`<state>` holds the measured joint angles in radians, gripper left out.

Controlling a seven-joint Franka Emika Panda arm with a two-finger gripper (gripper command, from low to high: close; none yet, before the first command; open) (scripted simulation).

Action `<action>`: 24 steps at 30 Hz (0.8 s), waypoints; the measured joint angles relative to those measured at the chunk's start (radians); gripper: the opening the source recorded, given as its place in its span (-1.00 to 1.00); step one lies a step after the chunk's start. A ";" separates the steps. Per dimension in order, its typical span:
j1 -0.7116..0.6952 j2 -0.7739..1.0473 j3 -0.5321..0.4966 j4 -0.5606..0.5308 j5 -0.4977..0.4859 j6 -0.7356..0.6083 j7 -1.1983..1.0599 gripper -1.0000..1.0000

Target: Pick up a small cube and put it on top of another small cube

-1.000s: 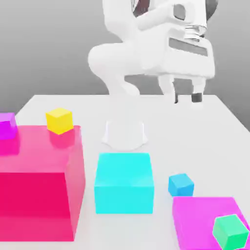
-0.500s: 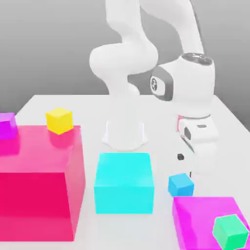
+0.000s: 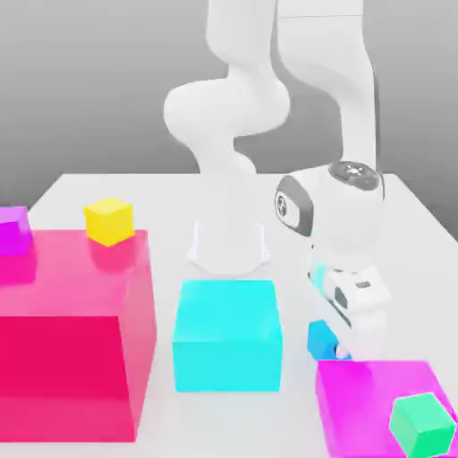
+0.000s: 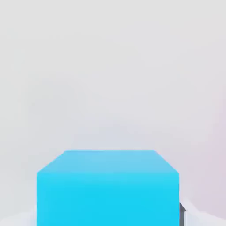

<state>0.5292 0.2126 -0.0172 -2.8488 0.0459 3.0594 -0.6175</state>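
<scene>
- The arm has dropped fast: a second ago the gripper [image 3: 351, 344] hung high over the back of the table [image 3: 411, 224]; now it sits low, right at the blue cube [image 3: 319, 340].
- The blue cube rests on the table between the cyan block [image 3: 227, 335] and the magenta block [image 3: 385, 402], just beside the magenta one. In the exterior view the hand covers most of it, leaving a sliver on its left side.
- In the hand view the blue cube [image 4: 108, 187] looms large and close, centred under the camera; a dark finger [image 4: 182, 212] edge shows at one side of it.
- Whether the fingers are spread or closed on the cube I cannot tell; the cube looks to be on the table, not lifted.
- My reading: the approach is done and the grasp is the step in hand.
- A likely target is the green cube [image 3: 422, 424] on the magenta block, near the blue cube. The yellow cube [image 3: 108, 220] and purple cube [image 3: 12, 229] sit on the red block [image 3: 72, 331], well apart.
</scene>
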 joint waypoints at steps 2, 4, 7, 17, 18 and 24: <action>0.007 -0.063 -0.010 -0.011 -0.013 -0.052 0.010 -1.00; 0.008 -0.133 -0.016 -0.022 -0.030 -0.111 0.022 -1.00; -0.001 -0.240 -0.024 -0.033 -0.056 -0.206 0.052 -1.00; -0.315 -0.572 -0.126 0.073 -0.169 -0.633 0.406 -1.00; -0.350 -0.604 -0.134 0.085 -0.174 -0.676 0.438 -1.00; -0.569 -0.792 -0.181 0.153 -0.201 -0.929 0.627 -1.00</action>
<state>-0.0396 -0.5796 -0.1986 -2.6954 -0.1548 2.1305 0.0096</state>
